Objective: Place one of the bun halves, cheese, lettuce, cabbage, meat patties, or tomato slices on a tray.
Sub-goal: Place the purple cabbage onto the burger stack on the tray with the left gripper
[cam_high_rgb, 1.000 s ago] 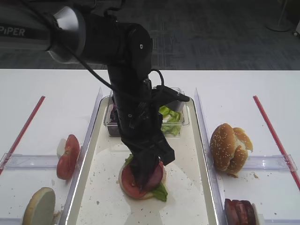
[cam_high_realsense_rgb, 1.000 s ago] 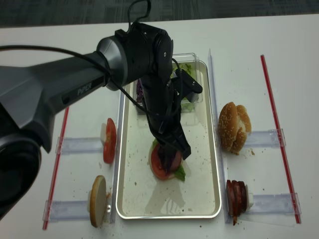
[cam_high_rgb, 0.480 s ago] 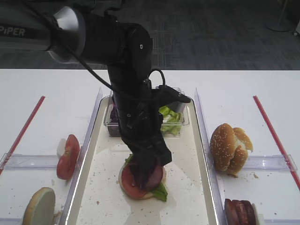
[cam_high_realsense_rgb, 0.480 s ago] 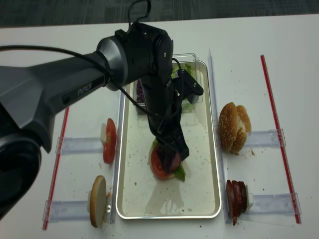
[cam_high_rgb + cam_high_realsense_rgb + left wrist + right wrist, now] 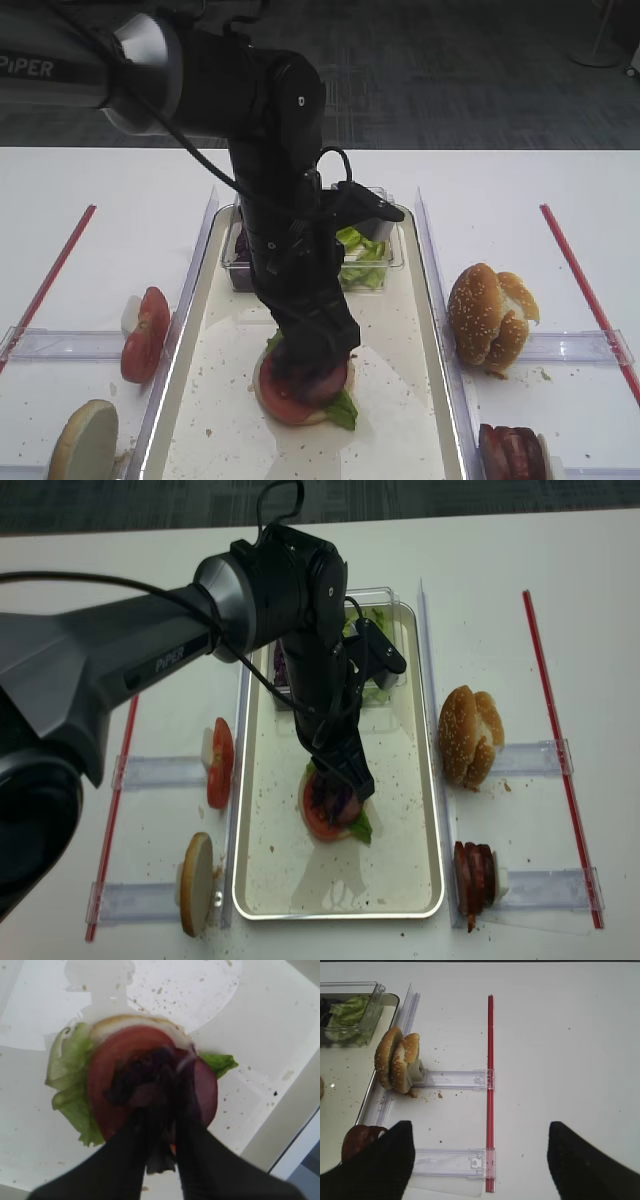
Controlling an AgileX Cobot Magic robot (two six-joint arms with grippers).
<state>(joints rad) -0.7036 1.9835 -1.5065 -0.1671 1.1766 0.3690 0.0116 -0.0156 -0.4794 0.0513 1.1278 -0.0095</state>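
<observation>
- Purple cabbage (image 5: 142, 1077) sits in a small clump on top of the tomato slice (image 5: 112, 1082), low in the middle of your high view.
- Your left gripper (image 5: 167, 1105) hangs right over that clump. Its two black fingers (image 5: 192, 1135) stand only a little apart, and some purple shreds seem to lie between them. You cannot tell for sure if they pinch the shreds or have let go.
- Under the tomato you see lettuce (image 5: 70, 1092) and a pale bun half (image 5: 132, 1022), all stacked on the tray (image 5: 200, 400).
- So the cabbage looks put down, and what is left is to open up and lift away.
- Compared with a second ago, the fingers were shut tight and now show a small gap, and the arm has moved sideways a bit.
- Your right gripper (image 5: 477, 1160) waits with its fingers spread wide over the white table (image 5: 570, 1035), near the spare buns (image 5: 395, 1065).
</observation>
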